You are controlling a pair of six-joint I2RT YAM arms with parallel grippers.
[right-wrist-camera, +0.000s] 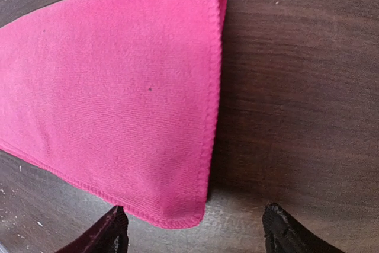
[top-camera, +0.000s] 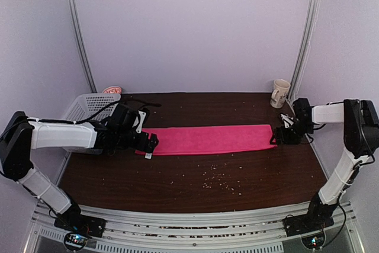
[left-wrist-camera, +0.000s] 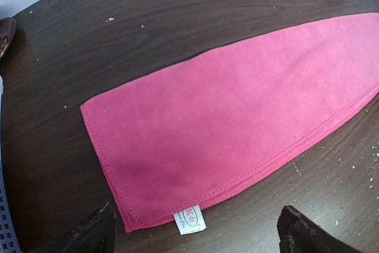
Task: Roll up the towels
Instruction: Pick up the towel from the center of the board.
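Dark table (top-camera: 195, 176) bears our pink towel (top-camera: 210, 139) stretched long for rolling; left gripper (top-camera: 151, 143) at nine, right gripper (top-camera: 277, 137) at three, both wide.

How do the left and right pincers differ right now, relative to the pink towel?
The left pincer sits at the pink towel's left short end; the right pincer at its right end. The left pincer's camera shows a white label on the corner nearest it; the right pincer's shows a plain hemmed corner. Shared: both open, low over the table, neither gripping the towel.
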